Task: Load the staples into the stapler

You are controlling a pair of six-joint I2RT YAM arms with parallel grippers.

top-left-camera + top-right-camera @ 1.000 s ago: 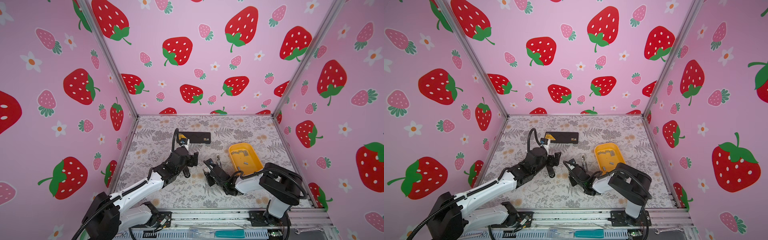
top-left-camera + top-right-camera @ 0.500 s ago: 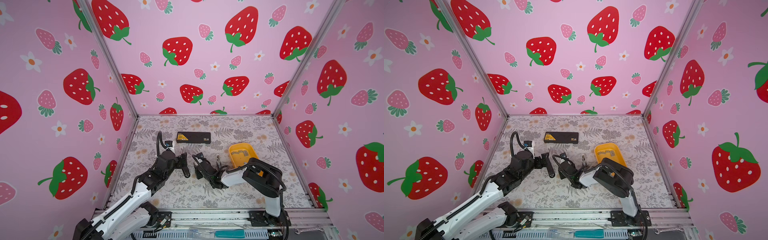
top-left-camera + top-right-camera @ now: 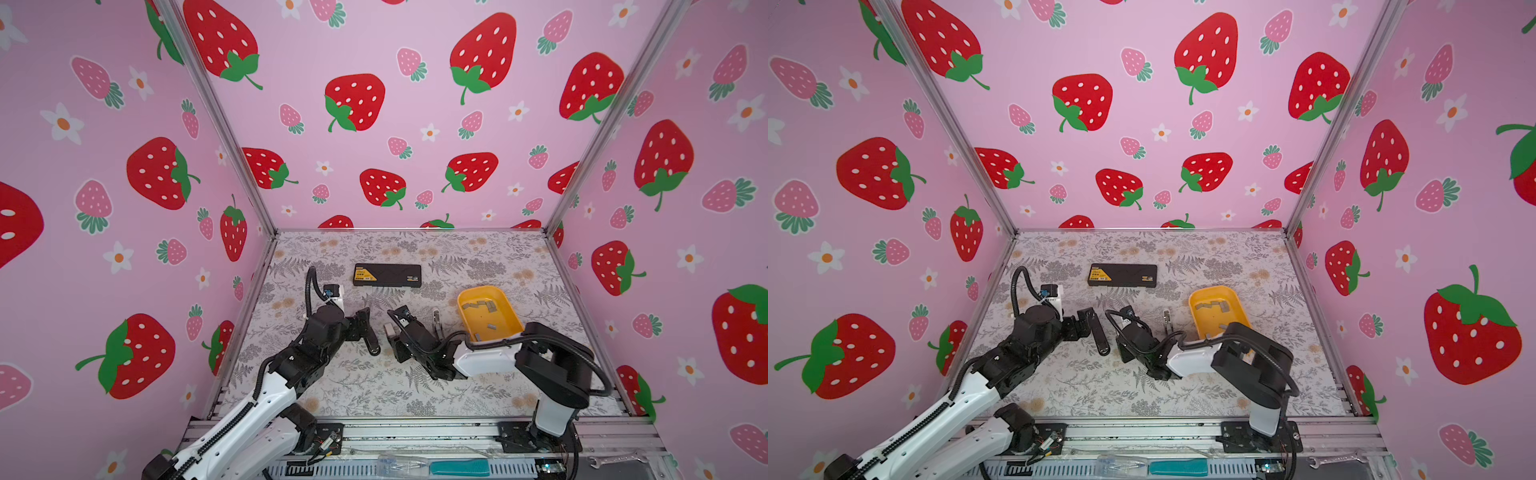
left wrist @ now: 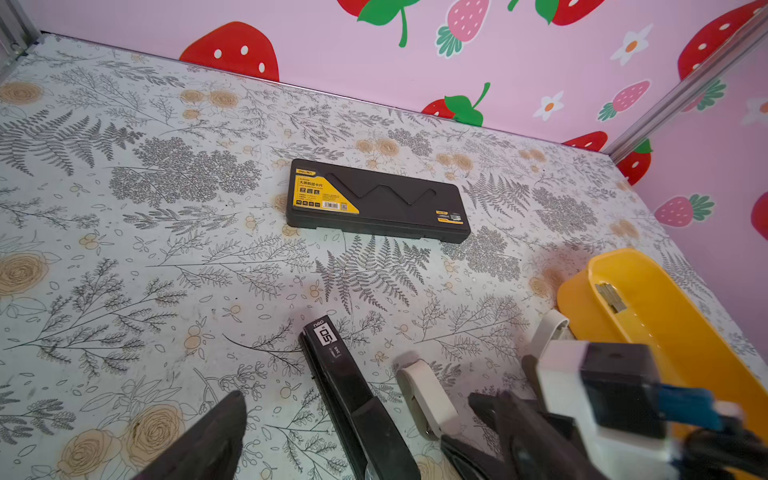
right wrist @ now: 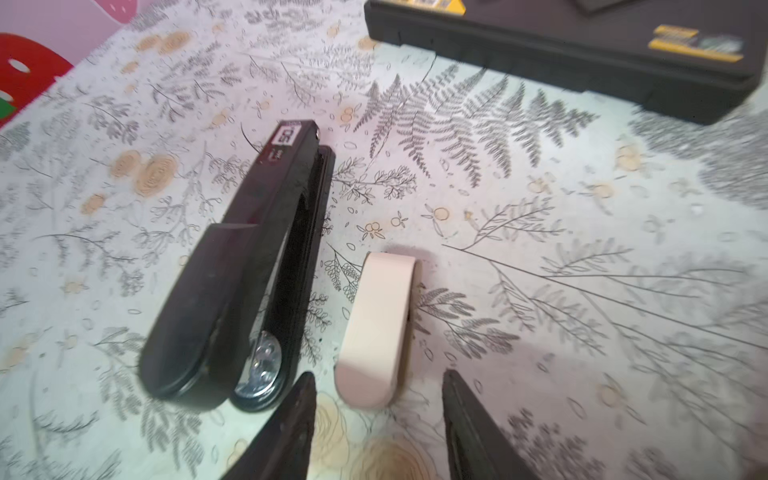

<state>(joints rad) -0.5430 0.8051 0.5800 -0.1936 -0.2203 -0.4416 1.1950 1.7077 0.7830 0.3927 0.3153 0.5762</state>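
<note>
Counter (image 3: 374, 390): a fern-and-rose patterned surface that carries every item we list. Black case (image 3: 386, 275): long, flat and closed, lying toward the back and well apart from the work; we leave it alone. Yellow tray (image 3: 505, 309): shallow, on the right side, partly behind the right arm. Black stapler (image 5: 249, 270): the large one, lying flat near the middle with the left gripper (image 3: 362, 324) high up and off to one side, jaws wide apart and holding nothing. Right gripper (image 5: 378, 374): low over the counter, with its two fingers (image 5: 291, 428) apart and no contact that we can see. Whitish stapler (image 5: 378, 324): short and rounded, lying just beside the black one and roughly parallel to it, its near end in the gap in front of the right gripper's fingertips. Second small stapler (image 4: 549, 332): pale, just beside the tray; we cannot tell whether it is open. Staples (image 3: 478, 306): short grey strips loose in the tray, most near its far end and a few nearer, none yet in a stapler. Handling note: we judge the step in hand to be letting go of the whitish stapler, just set down. To do it well, we would open the right gripper wider before drawing back, so the fingers come clear of the flat sides and do not drag the stapler along. We would keep it clear of the black stapler alongside.
</note>
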